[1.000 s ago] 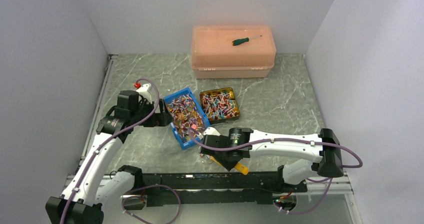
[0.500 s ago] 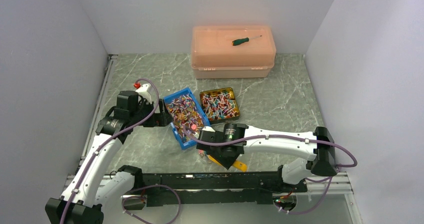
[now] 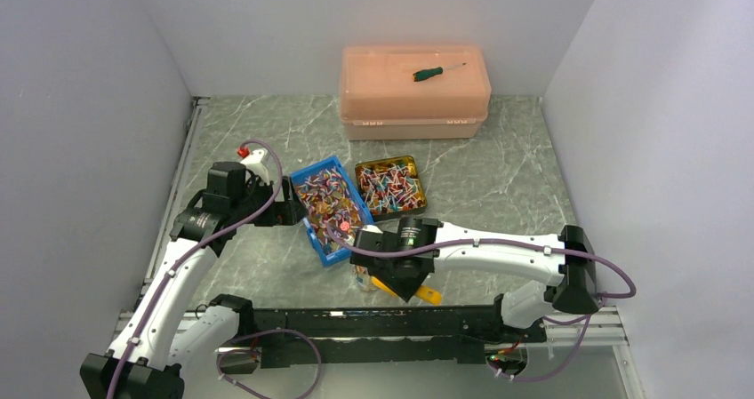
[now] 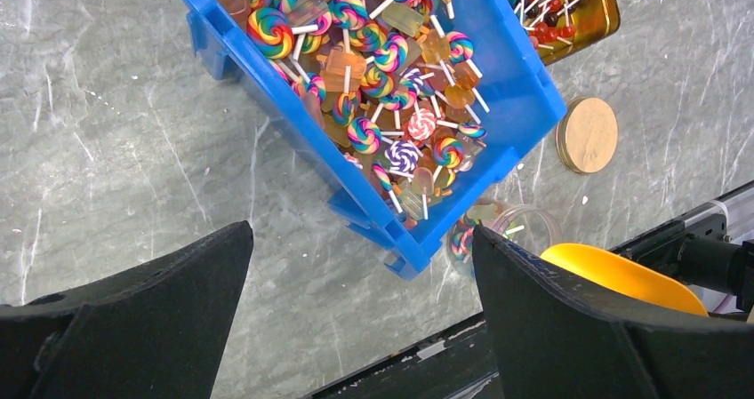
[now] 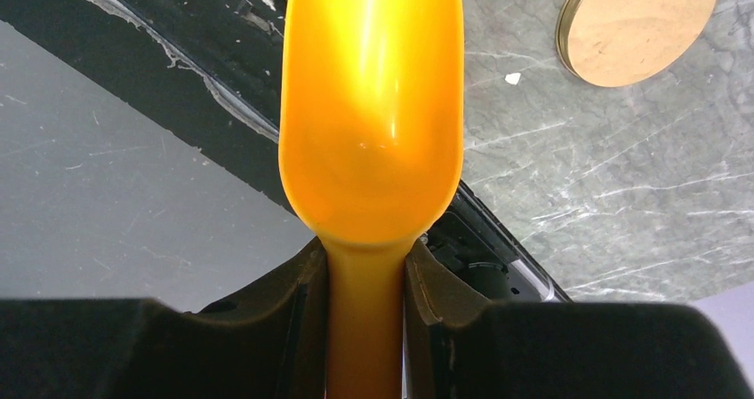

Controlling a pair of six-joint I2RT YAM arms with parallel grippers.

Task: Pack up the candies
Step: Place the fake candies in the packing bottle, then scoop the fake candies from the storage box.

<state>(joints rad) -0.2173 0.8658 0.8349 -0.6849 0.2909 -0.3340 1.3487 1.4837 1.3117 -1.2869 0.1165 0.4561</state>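
Meanwhile, candies (image 4: pixel 391 106) are filling two trays (image 4: pixel 520 83), left gripper (image 4: pixel 360 237) is gaping empty, and right gripper (image 5: pixel 364 279), clenching one scoop (image 5: pixel 372 123), is sitting about where it was before.

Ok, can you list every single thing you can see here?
candies: many, mixed colours, heaped in blue bin and tin
blue bin: one, blue, in the middle
tin: one, golden, beside the blue bin
jar: one, clear, at the blue bin's near corner
round lid: one, gold, flat on the table
box: one, pale orange, at the back
screwdriver: one, green-handled, on the box
scoop: one, orange, in right claw
left claw: one, black, open over the blue bin's corner
right claw: one, black, shut on scoop
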